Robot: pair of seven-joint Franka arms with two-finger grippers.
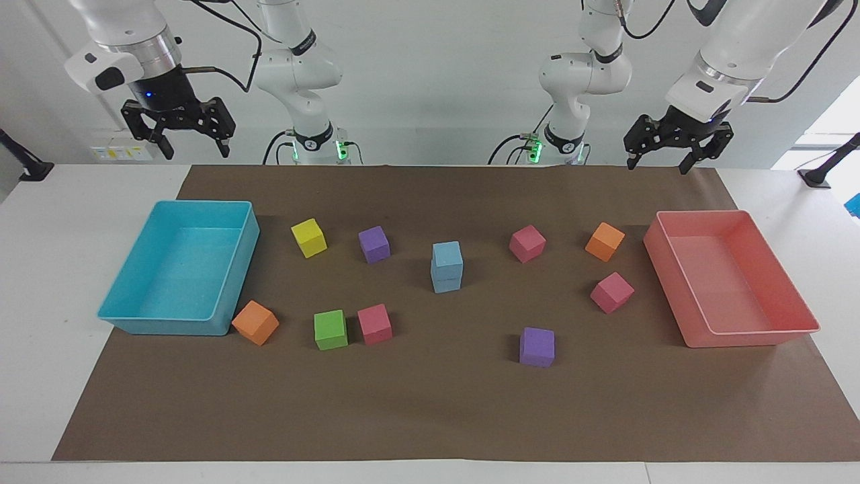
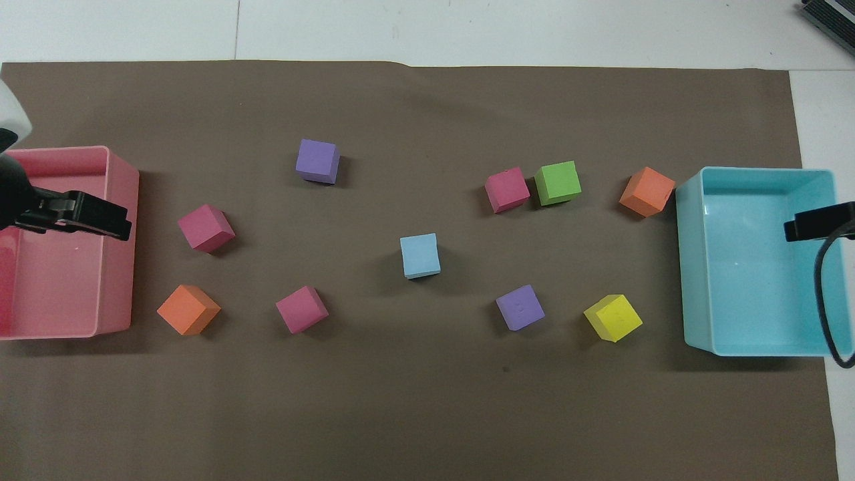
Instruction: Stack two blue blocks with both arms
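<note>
Brown mat carries stacked blue blocks amid scattered cubes.

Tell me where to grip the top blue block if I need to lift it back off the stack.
Come straight down and pinch the top blue block across two opposite upright faces. It sits squarely on the lower blue block, its top is bare, and no other cube crowds it. Both the left gripper and right gripper hang open and raised.

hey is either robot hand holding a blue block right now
No, both blue blocks sit stacked mid-table, while the left hand and right hand hang open and empty high above it.
</note>
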